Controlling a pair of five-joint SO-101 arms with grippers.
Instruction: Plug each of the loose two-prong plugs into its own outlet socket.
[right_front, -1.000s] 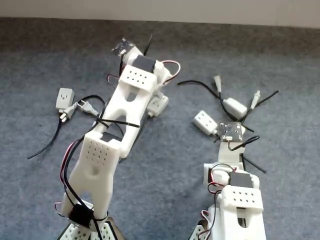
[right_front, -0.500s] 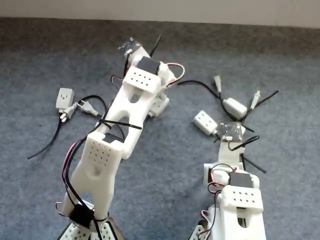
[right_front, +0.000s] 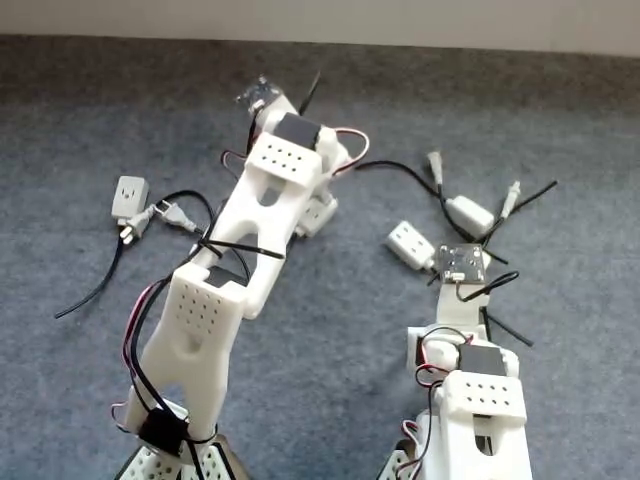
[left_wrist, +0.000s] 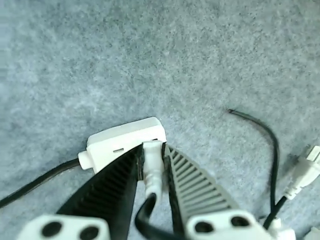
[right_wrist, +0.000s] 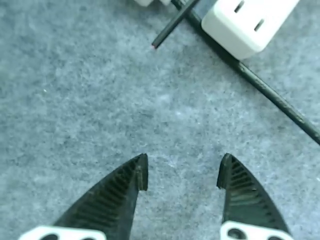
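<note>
Grey felt-like covering on the counter (right_front: 340, 330). Two white arms stand side by side.

Left tool (left_wrist: 152, 151): narrow, clamped on a white two-prong plug (left_wrist: 153, 167), with one ribbed finger (left_wrist: 190, 175) on each side of it. The plug's nose sits against the face of a white outlet socket (left_wrist: 122, 142). The prongs are hidden, so I cannot tell how deep they sit. A black cord (left_wrist: 145, 215) runs back from the plug between the fingers. In the high view this socket peeks out from under the left arm (right_front: 250, 230), mid-counter.

Right tool (right_wrist: 183, 162): wide apart, holding nothing, over bare covering. Just beyond its tips lies a two-slot socket (right_wrist: 247, 22), with a black lead (right_wrist: 270, 92) passing alongside it.

High view, in front of the right arm (right_front: 480, 400): a second socket (right_front: 410, 243) just beside the wrist and a third socket (right_front: 470, 213) a little farther off, black cords crossing there. Two loose plugs lie near them, the inner plug (right_front: 436, 165) and the outer plug (right_front: 513, 195).

Far left side: a fourth socket (right_front: 128, 195), with two stray plugs (right_front: 170, 212) lying near it, apart.
</note>
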